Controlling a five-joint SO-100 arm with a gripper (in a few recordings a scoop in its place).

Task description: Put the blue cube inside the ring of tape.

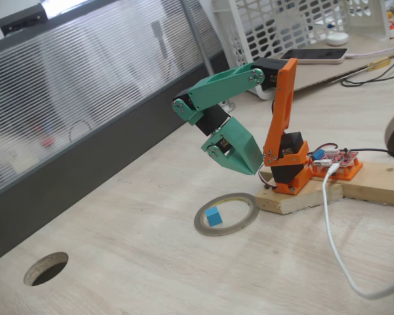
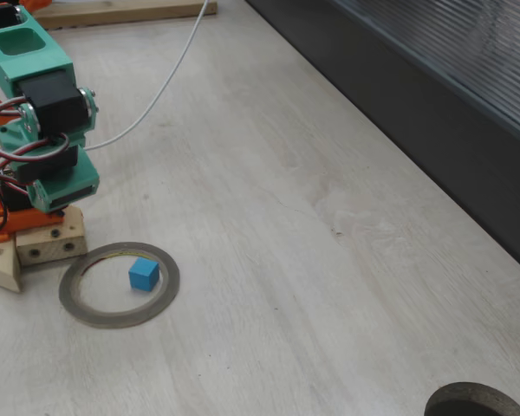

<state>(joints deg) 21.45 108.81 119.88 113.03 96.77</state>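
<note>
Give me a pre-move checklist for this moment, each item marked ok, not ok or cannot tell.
1. Blue cube lies inside the ring of tape: ok in both fixed views.
2. Cube rests on the table, clear of the ring's inner edge: ok in a fixed view.
3. Gripper holds nothing and is off the cube: ok; it hangs folded near the arm's base.
4. Gripper open or shut: cannot tell; the fingertips are not plainly visible.
5. Ring lies flat and apart from the wooden base block: ok.
6. White cable is clear of the ring: ok.
</note>
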